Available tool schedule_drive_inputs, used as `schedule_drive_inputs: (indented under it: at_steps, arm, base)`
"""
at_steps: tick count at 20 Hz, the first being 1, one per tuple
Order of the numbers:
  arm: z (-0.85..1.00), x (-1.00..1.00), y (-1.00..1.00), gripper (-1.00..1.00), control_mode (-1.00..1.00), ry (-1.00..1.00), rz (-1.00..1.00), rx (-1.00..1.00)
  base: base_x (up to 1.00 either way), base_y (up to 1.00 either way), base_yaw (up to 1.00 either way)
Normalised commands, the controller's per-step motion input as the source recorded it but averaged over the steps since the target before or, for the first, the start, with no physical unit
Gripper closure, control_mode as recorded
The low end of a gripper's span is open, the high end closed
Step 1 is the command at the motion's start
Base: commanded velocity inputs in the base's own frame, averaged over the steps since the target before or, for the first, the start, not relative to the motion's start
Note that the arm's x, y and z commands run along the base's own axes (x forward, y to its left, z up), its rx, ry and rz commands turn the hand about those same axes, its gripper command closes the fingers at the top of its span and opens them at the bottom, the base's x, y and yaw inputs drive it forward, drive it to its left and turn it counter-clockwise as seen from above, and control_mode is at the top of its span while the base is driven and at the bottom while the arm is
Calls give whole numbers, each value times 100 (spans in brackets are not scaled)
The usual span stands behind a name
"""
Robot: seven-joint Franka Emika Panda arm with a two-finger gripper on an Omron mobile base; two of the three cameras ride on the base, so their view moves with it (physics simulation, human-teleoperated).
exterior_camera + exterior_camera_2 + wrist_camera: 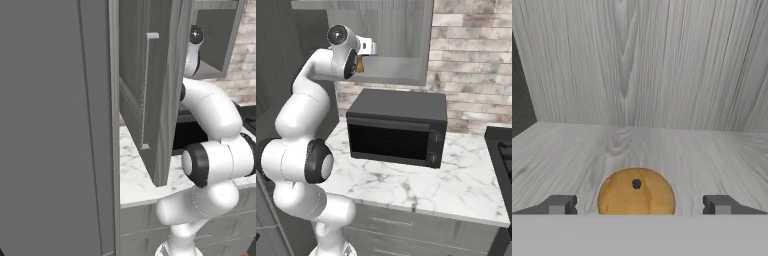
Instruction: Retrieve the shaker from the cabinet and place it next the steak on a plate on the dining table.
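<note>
Wooden shaker [636, 192] stands inside the open cabinet [662, 75], between the spread end effector's [639, 205] fingertips.

Black microwave [397, 132] on marble counter [456, 187]; brick wall [476, 65].

Cabinet [150, 95]: grey wood-grain finish, matt, on the door and on the inner shelf and back wall; its bar handle [146, 90] looks pale, smooth metal. Shaker [636, 192]: golden-brown wood, smooth, faint sheen on its rounded top. Gripper [639, 205]: finger tips dark grey, matt, plastic-like. Microwave [397, 127]: black, satin casing with a glossy dark door. Counter [456, 185]: polished white marble with grey veins. Wall [476, 60]: rough pale brick.
</note>
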Motion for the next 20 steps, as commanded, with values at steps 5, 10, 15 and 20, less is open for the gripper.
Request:
schedule_drive_inputs:
  at_steps: [5, 10, 15, 20]
  arm:
    - [-21, 6, 0, 100, -100, 0, 0, 0]
    - [-12, -14, 0, 100, -100, 0, 0, 0]
    - [1, -86, 7, 100, -100, -3, 0, 0]
    - [13, -100, 0, 100, -100, -7, 0, 0]
  base:
    - [0, 0, 0]
    - [0, 0, 0]
    - [0, 0, 0]
    - [0, 0, 0]
